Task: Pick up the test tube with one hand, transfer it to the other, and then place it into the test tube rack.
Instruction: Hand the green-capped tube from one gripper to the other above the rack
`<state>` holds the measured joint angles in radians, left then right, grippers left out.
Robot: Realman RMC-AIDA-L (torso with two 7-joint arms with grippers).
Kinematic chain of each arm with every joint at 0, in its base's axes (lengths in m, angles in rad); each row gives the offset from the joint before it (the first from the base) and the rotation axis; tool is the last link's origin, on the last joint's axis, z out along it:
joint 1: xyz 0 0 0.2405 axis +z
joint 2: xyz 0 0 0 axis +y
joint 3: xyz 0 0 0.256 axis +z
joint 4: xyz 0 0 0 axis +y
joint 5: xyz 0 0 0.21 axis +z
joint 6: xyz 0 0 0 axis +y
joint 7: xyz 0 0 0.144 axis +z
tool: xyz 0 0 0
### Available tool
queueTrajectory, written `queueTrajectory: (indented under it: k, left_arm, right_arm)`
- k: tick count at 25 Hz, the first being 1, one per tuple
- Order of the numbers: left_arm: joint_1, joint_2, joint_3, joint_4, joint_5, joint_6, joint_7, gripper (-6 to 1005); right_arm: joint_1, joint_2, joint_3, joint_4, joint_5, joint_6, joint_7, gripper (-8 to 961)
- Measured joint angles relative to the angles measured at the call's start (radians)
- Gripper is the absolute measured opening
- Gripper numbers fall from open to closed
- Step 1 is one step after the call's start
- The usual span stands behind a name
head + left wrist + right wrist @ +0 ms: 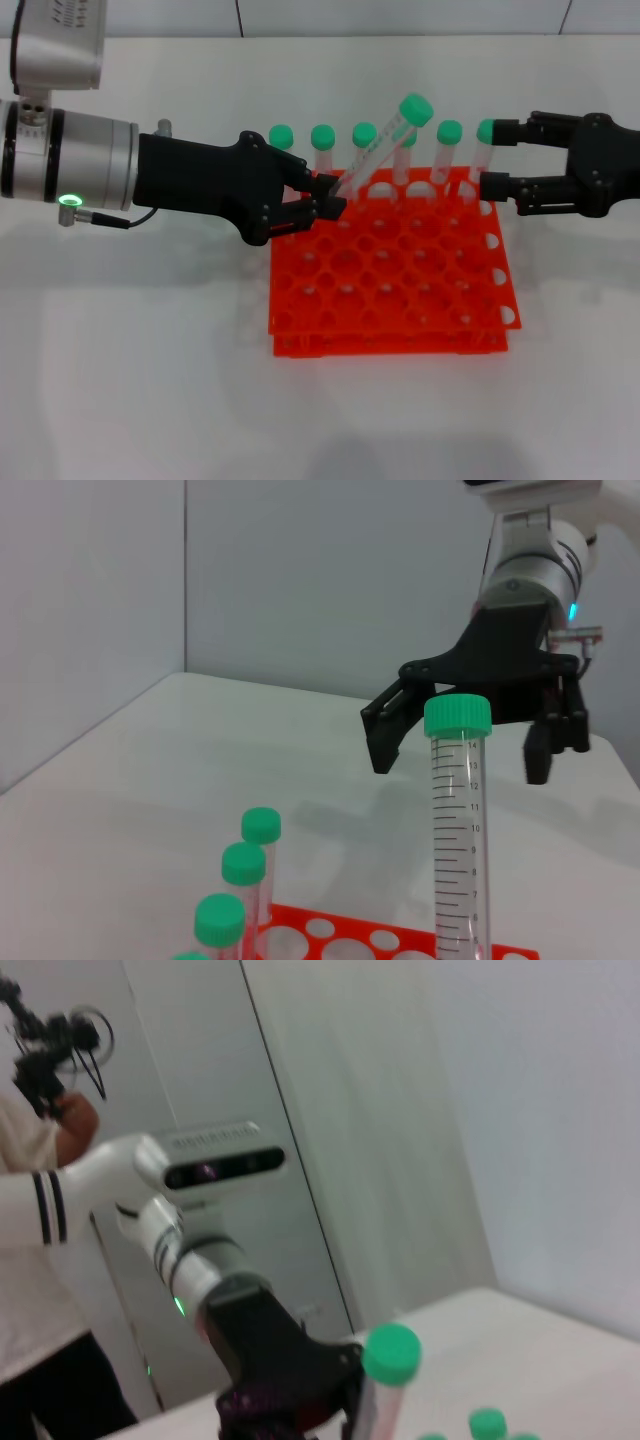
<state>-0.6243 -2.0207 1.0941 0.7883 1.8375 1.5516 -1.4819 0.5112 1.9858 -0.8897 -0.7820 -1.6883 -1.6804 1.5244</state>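
The left gripper (325, 205) is clamped on the lower part of the tube (378, 145), holding it tilted above the rack's (400, 290) far-left holes, cap toward 1 o'clock. The right gripper (487, 160) is moving at 3 o'clock of the tube, fingers spread and holding nothing, just beside the last capped tube in the back row.

This looks like the handover step. Next, the right gripper probably needs to close on the upper tube below the cap before the left lets go.

Room is tight: 6 standing tubes line the rack's far edge directly behind. The near rows of holes are free.
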Motion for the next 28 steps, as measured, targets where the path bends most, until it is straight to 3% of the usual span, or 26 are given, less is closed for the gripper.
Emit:
queueTrajectory:
  k: [4, 16, 20, 28]
  left_arm:
    - [-0.005, -0.003, 0.0, 0.002, 0.003, -0.002, 0.0, 211]
    - [-0.03, -0.019, 0.002, -0.001, 0.033, -0.048, 0.0, 216]
    - [-0.035, -0.032, 0.003, -0.001, 0.05, -0.063, 0.0, 217]
    - [-0.044, -0.035, 0.003, -0.001, 0.051, -0.067, 0.003, 220]
  right_arm:
    - [-0.01, 0.025, -0.003, 0.038, 0.043, -0.001, -0.058, 854]
    - [0.044, 0.034, -0.016, 0.334, 0.244, 0.015, -0.291, 853]
    - [0.069, 0.04, -0.017, 0.392, 0.264, 0.037, -0.336, 853]
    - [0.091, 0.042, -0.018, 0.493, 0.332, 0.05, -0.415, 853]
